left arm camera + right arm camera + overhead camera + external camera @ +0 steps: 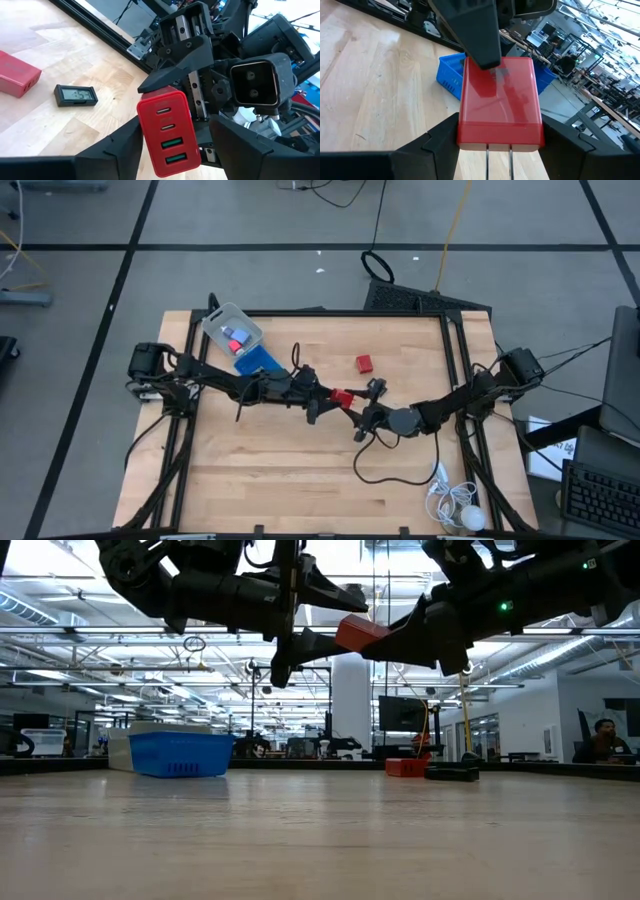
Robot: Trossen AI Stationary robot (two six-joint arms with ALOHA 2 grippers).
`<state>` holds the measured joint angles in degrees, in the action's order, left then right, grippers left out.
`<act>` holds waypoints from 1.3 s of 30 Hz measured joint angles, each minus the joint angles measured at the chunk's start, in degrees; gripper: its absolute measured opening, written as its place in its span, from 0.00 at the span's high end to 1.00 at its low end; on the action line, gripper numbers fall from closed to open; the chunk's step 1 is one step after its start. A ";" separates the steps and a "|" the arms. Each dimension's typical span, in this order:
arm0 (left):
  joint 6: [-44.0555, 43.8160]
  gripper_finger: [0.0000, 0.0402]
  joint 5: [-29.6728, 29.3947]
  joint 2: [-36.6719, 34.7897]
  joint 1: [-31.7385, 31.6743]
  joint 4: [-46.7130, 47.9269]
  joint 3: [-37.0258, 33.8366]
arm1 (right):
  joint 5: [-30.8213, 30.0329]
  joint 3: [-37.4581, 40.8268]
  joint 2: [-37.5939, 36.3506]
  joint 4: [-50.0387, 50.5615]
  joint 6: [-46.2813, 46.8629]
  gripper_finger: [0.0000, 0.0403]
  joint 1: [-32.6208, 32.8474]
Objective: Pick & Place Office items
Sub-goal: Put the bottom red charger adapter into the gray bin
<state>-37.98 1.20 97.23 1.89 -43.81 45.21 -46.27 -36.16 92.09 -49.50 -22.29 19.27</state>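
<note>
evidently a mid-air handover is in hand at the centre of the high view: the right gripper (352, 408) clenches the red plastic four-port charger block (342, 397) above the wooden worktop (300, 480), while the left gripper (325, 402) straddles it, fingers not yet tight. next, the left must clamp firmly before the right releases, then carry it toward the blue tray (258, 361) at upper left.

So the high cam sits above the table (250, 480) looking straight down, far enough off to catch both arms and the floor around them. The low cam is at tabletop height, looking level across the wood into the room behind, arms dropping in from above. Each wrist cam looks forward past its own fingers, super close to the red charger (167, 132) held up between the two arms. All four views share that charger. The blue tray (182, 754) shows in the high, low and right wrist views.
</note>
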 joint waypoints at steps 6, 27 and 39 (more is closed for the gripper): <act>2.32 0.48 -0.03 0.00 0.00 0.04 0.00 | -0.03 0.00 0.00 -0.02 0.12 0.45 0.00; 0.81 0.58 0.24 0.00 -0.90 0.30 -0.02 | 0.06 0.00 0.00 0.07 0.33 0.45 -0.04; 0.28 0.61 0.28 0.00 -0.87 0.43 -0.02 | 2.53 0.02 0.00 0.27 0.16 0.45 -0.07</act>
<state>-37.70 1.48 97.23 1.02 -43.38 45.19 -43.75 -36.14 92.09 -49.22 -22.13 19.20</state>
